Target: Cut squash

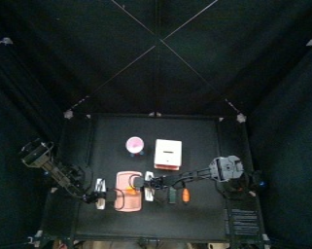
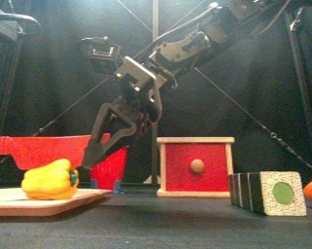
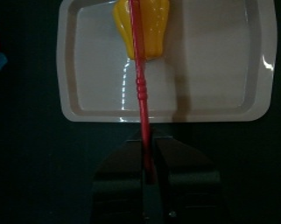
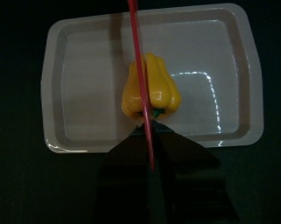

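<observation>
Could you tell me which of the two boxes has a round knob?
The red box, wood-framed; the dark box right of it shows a green disc instead.

The yellow squash (image 4: 150, 85) at frame centre has smooth, waxy, slightly glossy skin. The pale tray (image 4: 78, 131) beneath looks like glossy plastic, catching highlights. At lower centre, the red box (image 2: 194, 166) has a light wooden frame.

The yellow toy squash (image 2: 51, 180) lies on the pale rectangular tray (image 2: 28, 203) at the tabletop's (image 1: 197, 136) 7 o'clock. The red wooden box with a round knob (image 2: 196, 166) stands between 1 and 2 o'clock of the tray, and the dark block with a green dot (image 2: 266, 192) sits farther toward 3 o'clock.
</observation>
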Robot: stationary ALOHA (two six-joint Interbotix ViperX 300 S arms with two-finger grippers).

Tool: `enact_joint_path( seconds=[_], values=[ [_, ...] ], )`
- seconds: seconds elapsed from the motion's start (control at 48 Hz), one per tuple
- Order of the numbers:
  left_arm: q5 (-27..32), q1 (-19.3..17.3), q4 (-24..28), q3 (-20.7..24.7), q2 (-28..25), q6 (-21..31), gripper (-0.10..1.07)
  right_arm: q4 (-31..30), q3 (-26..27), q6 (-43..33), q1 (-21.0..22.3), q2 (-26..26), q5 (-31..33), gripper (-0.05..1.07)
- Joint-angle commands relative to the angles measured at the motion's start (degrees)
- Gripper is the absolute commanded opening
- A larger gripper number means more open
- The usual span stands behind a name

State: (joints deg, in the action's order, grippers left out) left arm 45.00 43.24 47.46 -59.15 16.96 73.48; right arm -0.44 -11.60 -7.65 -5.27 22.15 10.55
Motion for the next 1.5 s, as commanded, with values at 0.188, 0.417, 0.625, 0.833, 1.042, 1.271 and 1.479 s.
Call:
enact_joint_path(
  seconds=[0.188,0.417,0.625,0.833,1.042,1.271,1.479],
  values=[
    [-1.8,-1.3,0.9,-0.4,0.0,0.9,0.38,0.4,0.9,-0.3,-0.1,-0.9,-0.2,0.32],
    [-2.0,-1.6,0.9,-0.5,-0.2,1.1,0.38,1.0,0.9,-0.3,-0.1,-0.4,0.2,0.32],
    [-3.3,-2.6,1.8,-0.6,-0.3,1.1,0.38,1.1,1.0,-0.3,0.1,-0.4,0.2,0.32],
    [-6.2,-3.8,1.8,-1.3,-0.9,1.1,0.38,1.1,1.0,-0.3,0.0,0.1,0.2,0.32],
    [-7.6,-4.5,1.8,-1.3,-2.3,1.1,0.38,1.3,1.1,-0.3,0.0,0.4,0.2,0.32],
    [-8.3,-4.5,1.8,-1.3,-2.6,1.1,0.38,1.8,1.0,-0.3,0.0,1.0,0.2,0.32],
    [-8.3,-4.6,1.8,-1.2,-2.6,1.1,0.38,2.2,1.0,-0.3,0.0,1.4,0.4,0.32]
  ],
)
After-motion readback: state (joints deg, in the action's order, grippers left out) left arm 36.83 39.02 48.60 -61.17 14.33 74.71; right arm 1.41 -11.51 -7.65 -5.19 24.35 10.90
